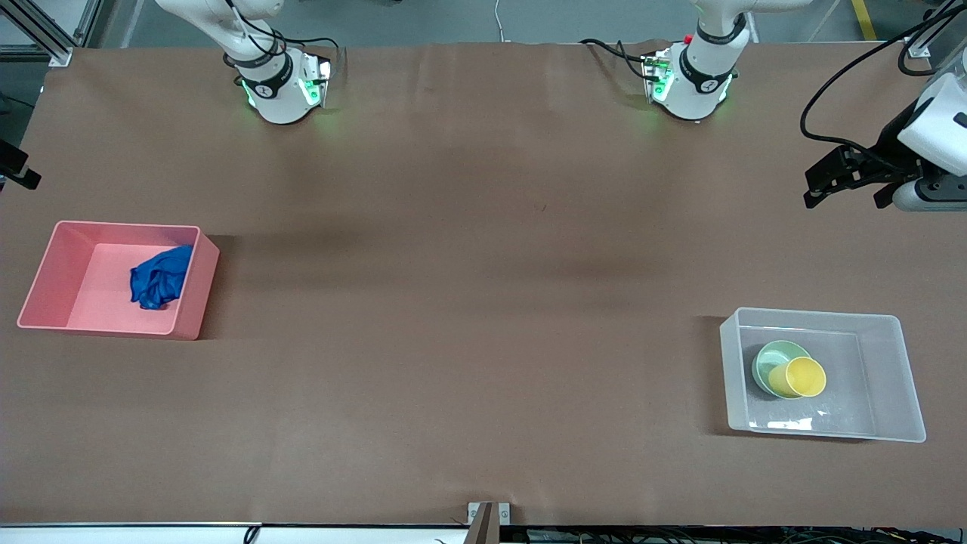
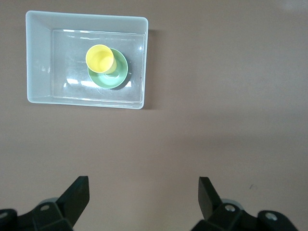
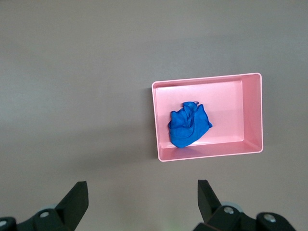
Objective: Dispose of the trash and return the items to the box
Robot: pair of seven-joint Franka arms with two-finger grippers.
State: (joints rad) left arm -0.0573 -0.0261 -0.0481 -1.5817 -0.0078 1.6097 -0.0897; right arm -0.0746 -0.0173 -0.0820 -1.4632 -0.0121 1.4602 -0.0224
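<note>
The blue cloth wad [image 1: 160,276] lies in the pink bin [image 1: 45,279] at the right arm's end of the table; it also shows in the right wrist view [image 3: 188,125]. The yellow cup [image 1: 804,376] sits in the mint-green bowl [image 1: 772,361] inside the clear box [image 1: 891,378]. All three also show in the left wrist view: cup [image 2: 99,58], bowl [image 2: 120,77], box [image 2: 38,57]. My left gripper [image 1: 846,193] is open and empty, up over the table's end, away from the box. My right gripper [image 3: 142,190] is open and empty, high above bare table beside the pink bin [image 3: 250,110].
The brown table [image 1: 483,302] stretches between the pink bin and the clear box. The two arm bases [image 1: 279,83] stand along the edge farthest from the front camera. A metal bracket [image 1: 487,517] sits at the nearest edge.
</note>
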